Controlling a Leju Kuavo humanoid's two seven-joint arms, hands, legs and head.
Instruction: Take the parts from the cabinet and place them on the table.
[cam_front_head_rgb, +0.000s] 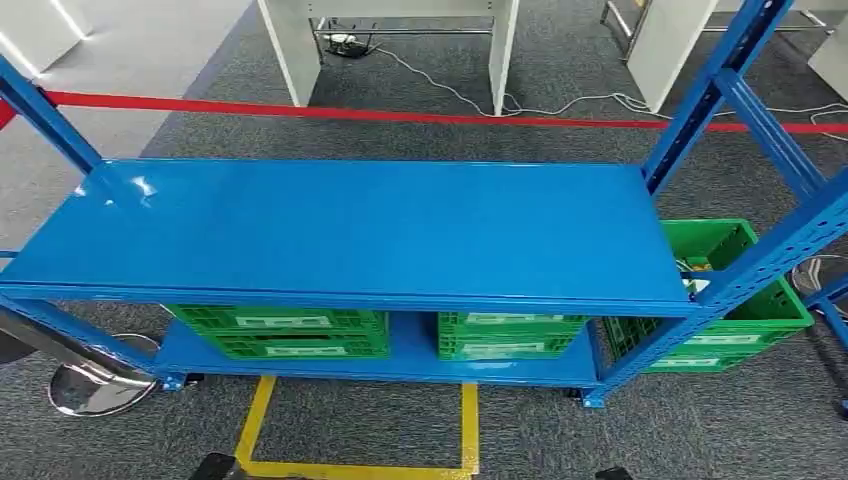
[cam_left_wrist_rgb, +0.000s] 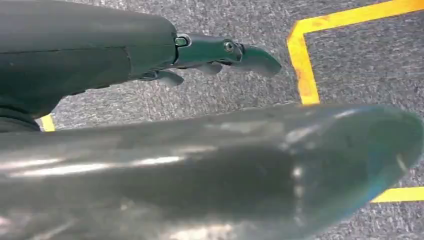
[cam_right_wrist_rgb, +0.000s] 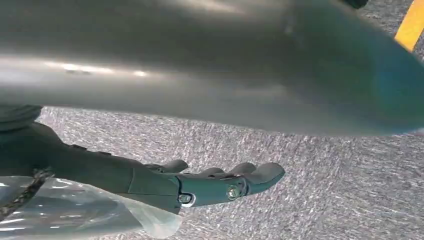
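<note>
The cabinet is a blue metal rack (cam_front_head_rgb: 360, 230) right in front of me, and its top shelf is bare. On its lower shelf stand two stacks of green crates (cam_front_head_rgb: 285, 332) (cam_front_head_rgb: 510, 335); the top shelf hides what is in them. Another green crate (cam_front_head_rgb: 715, 300) sticks out at the rack's right end. My left hand (cam_left_wrist_rgb: 220, 55) hangs over grey carpet with its fingers stretched out and nothing in them. My right hand (cam_right_wrist_rgb: 220, 182) also hangs over the carpet, fingers straight and empty. A clear plastic film (cam_right_wrist_rgb: 75, 210) lies by the right wrist.
Yellow floor tape (cam_front_head_rgb: 355, 430) marks a box in front of the rack. A red line (cam_front_head_rgb: 400, 115) crosses the floor behind it, with white furniture legs (cam_front_head_rgb: 500, 50) and cables beyond. A chrome round base (cam_front_head_rgb: 95, 385) stands at the rack's left foot.
</note>
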